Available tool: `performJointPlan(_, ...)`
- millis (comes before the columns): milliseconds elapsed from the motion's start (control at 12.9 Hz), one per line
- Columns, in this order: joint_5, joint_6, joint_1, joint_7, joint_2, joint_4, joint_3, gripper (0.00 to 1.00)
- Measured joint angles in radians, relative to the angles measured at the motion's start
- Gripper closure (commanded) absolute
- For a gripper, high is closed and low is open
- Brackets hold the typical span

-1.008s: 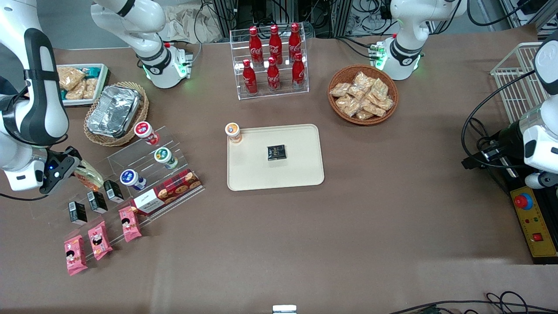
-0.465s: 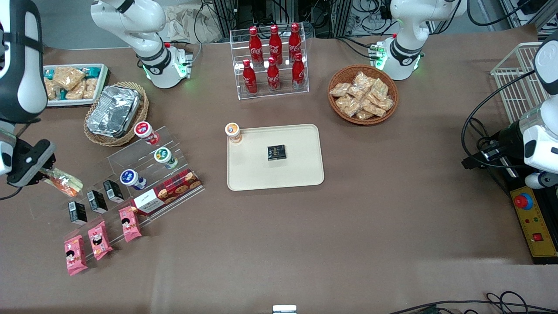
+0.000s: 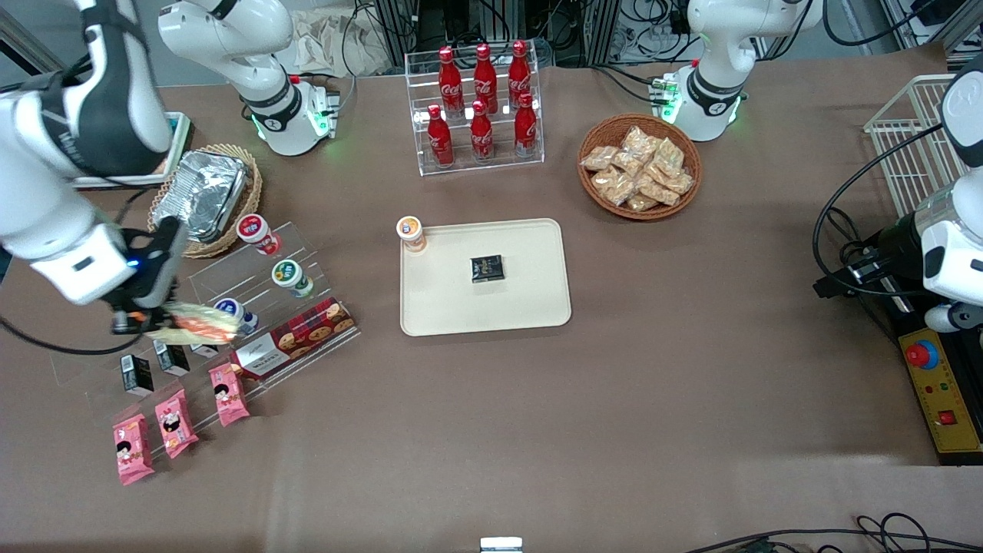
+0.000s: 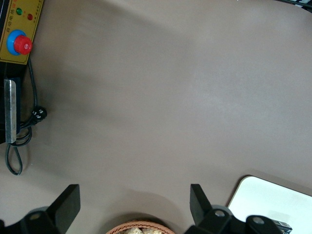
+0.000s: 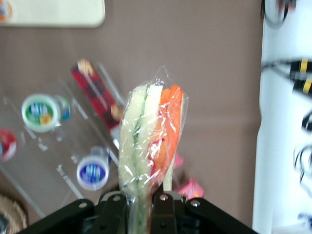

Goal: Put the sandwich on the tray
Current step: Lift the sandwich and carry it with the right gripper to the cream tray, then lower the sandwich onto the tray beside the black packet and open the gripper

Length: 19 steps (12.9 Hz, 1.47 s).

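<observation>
- Gripper [image 3: 142, 319] above the clear stepped rack [image 3: 230, 292], fingers clamped on the sandwich [image 3: 192, 329], held in the air.
- Tray [image 3: 537, 307] lies well apart toward table centre, carrying a small black packet [image 3: 487, 268].

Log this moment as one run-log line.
phase: carry | gripper: jaws shut on sandwich, above clear snack shelf | tray: holds dark packet, no sandwich yet

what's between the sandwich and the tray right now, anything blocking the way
The gripper holds the sandwich above the clear tiered stand with its small cups. Bare tablecloth separates that stand from the tray. On the tray, a black packet and an orange-lidded cup take some room.
</observation>
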Motion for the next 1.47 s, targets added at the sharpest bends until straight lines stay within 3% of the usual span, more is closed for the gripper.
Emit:
performJointPlan(233,0.001,0.0,0.179,0.123,0.035,0.002,0.003,1.0)
performJointPlan(620,0.0,0.108,0.446,0.276,0.243,0.032,0.003,1.0)
performJointPlan(853,0.0,0.189,0.509,0.281,0.348,0.038,0.002,1.0)
performJointPlan(1163,0.001,0.224,0.52,0.322,0.45,0.052,-0.001,1.0)
performJointPlan(1473,0.0,0.228,0.581,0.55,0.522,0.116,-0.002,1.0)
